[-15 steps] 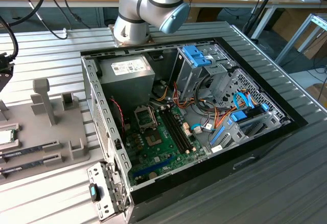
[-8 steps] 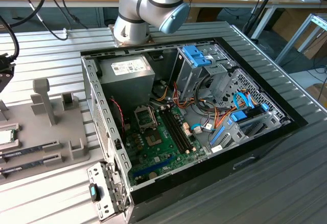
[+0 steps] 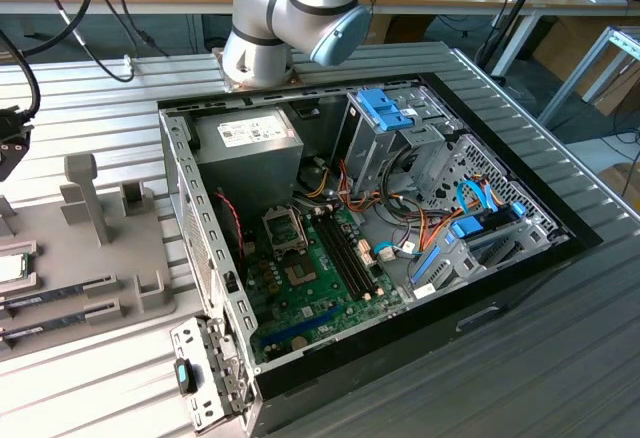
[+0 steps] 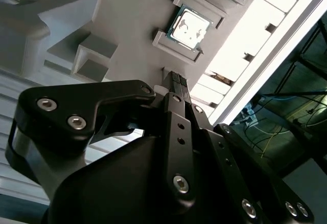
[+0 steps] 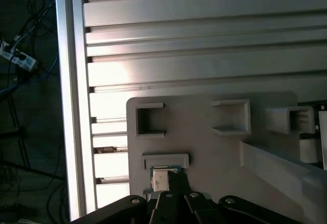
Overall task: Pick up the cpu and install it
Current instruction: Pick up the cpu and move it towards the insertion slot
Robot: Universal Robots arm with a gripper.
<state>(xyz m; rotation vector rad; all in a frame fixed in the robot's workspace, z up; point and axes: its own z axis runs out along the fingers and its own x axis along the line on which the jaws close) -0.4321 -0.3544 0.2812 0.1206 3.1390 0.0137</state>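
Note:
The cpu (image 4: pixel 189 27) is a small silver square with a green rim, lying flat in a raised grey holder on the grey fixture plate (image 4: pixel 127 19). In the exterior view the cpu (image 3: pixel 12 268) sits at the far left edge. My gripper (image 4: pixel 176 81) hangs above the plate, a short way off the chip, its black fingers (image 4: pixel 180 127) pressed together with nothing between them. In the first wrist view the fingertips (image 5: pixel 173 183) cover part of the cpu (image 5: pixel 159 179). The motherboard socket (image 3: pixel 283 228) lies inside the open computer case (image 3: pixel 200 248).
Two long memory sticks (image 3: pixel 60 293) lie in slots on the fixture plate, beside grey upright posts (image 3: pixel 85 193). The case holds a power-supply box (image 3: pixel 250 138), blue drive brackets (image 3: pixel 385 108) and loose cables. The slatted table's edge (image 5: pixel 71 106) runs close to the plate.

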